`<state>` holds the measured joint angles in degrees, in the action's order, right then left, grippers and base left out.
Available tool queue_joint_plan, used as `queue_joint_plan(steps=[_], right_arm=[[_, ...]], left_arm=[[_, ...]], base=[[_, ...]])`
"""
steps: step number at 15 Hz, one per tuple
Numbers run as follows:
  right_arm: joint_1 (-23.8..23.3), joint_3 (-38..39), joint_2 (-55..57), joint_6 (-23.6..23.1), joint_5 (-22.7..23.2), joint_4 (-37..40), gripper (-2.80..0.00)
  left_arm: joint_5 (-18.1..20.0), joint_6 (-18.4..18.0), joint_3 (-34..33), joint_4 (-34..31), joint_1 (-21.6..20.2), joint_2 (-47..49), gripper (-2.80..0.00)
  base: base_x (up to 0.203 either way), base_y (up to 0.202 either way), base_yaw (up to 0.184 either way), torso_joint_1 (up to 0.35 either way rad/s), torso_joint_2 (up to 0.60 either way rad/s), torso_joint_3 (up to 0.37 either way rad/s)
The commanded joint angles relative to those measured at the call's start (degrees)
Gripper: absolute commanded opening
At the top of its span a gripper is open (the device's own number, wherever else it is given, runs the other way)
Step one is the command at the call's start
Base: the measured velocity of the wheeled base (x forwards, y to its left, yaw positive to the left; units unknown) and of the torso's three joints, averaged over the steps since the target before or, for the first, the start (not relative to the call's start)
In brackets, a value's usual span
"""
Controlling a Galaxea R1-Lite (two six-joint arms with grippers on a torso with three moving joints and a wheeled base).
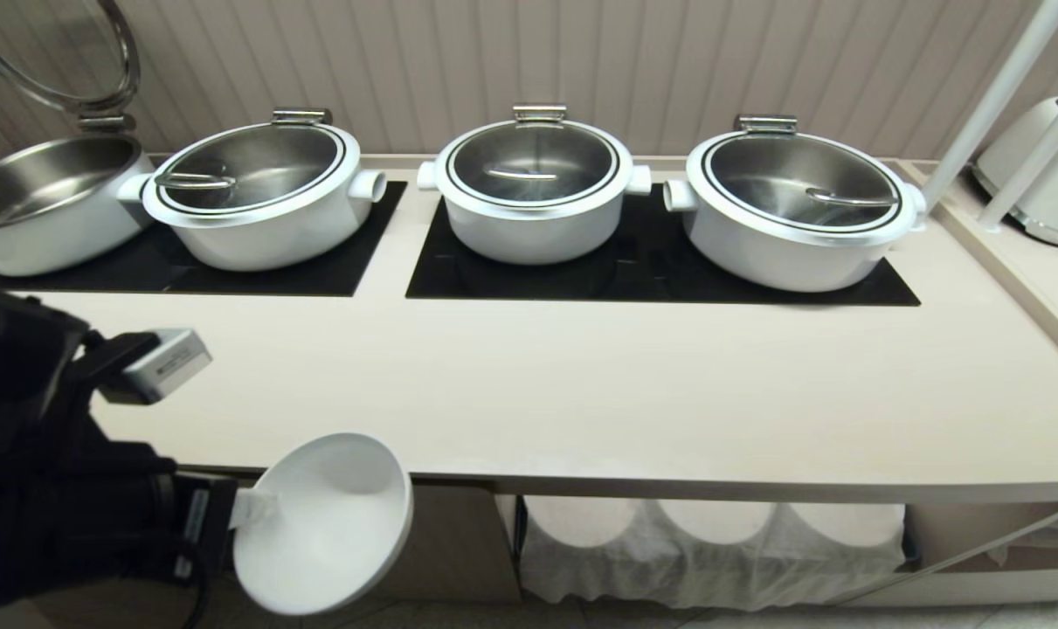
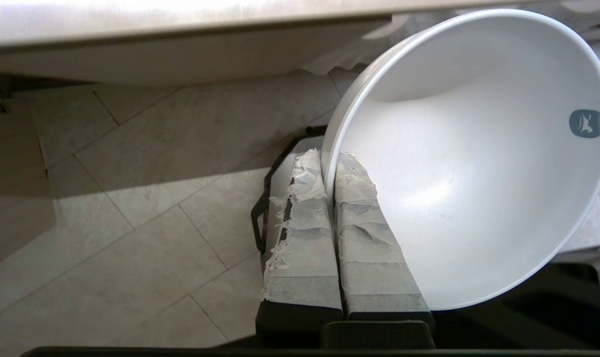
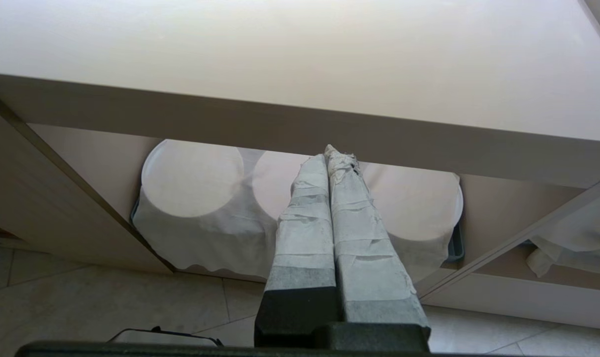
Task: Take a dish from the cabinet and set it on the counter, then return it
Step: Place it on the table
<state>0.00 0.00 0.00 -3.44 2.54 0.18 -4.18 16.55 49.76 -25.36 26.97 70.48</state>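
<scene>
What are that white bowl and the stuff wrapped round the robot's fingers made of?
The bowl looks like glazed ceramic or melamine: smooth, glossy, with soft highlights and a small printed mark near the rim. The left gripper pinches its rim; its fingers seem wrapped in white cloth or paper tape, matte, wrinkled and frayed.

Front strip of the counter (image 1: 581,393) is wide open for a pass, but the lidded pots (image 1: 535,188) block the back & the counter edge overhangs the cabinet (image 3: 81,148) opening.

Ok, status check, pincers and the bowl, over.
Left pincer shut on the bowl rim, below the counter front edge. Right pincer shut, empty, parked facing the cabinet. Counter ahead bare.
</scene>
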Motion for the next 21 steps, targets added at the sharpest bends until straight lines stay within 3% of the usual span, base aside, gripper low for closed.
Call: queue_joint_plan(steps=[1, 3, 6, 11, 17, 21], right_arm=[[0.1, 0.0, 0.0, 0.0, 0.0, 0.0, -2.80], [0.1, 0.0, 0.1, 0.0, 0.0, 0.0, -2.80], [0.1, 0.0, 0.1, -0.1, 0.1, 0.0, -2.80], [0.1, 0.0, 0.0, 0.0, 0.0, 0.0, -2.80], [0.1, 0.0, 0.0, 0.0, 0.1, 0.0, -2.80], [0.0, 0.0, 0.0, 0.0, 0.0, 0.0, -2.80]], left_arm=[[-1.0, 0.3, 7.2, -0.1, 1.4, 10.3, -2.80], [-1.5, 1.3, 13.5, -0.1, 1.8, 15.7, -2.80], [-3.9, 5.6, 20.4, -0.3, 2.6, 22.9, -2.80], [-5.6, 11.2, 22.0, -0.2, 2.5, 28.0, -2.80], [-7.5, 12.3, 25.8, -0.1, 2.5, 33.2, -2.80], [-8.1, 15.4, 30.2, 0.0, 3.5, 37.0, -2.80]], base=[[0.000, 0.000, 0.000, 0.000, 0.00, 0.000], [0.000, 0.000, 0.000, 0.000, 0.00, 0.000], [0.000, 0.000, 0.000, 0.000, 0.00, 0.000], [0.000, 0.000, 0.000, 0.000, 0.00, 0.000], [0.000, 0.000, 0.000, 0.000, 0.00, 0.000], [0.000, 0.000, 0.000, 0.000, 0.00, 0.000]])
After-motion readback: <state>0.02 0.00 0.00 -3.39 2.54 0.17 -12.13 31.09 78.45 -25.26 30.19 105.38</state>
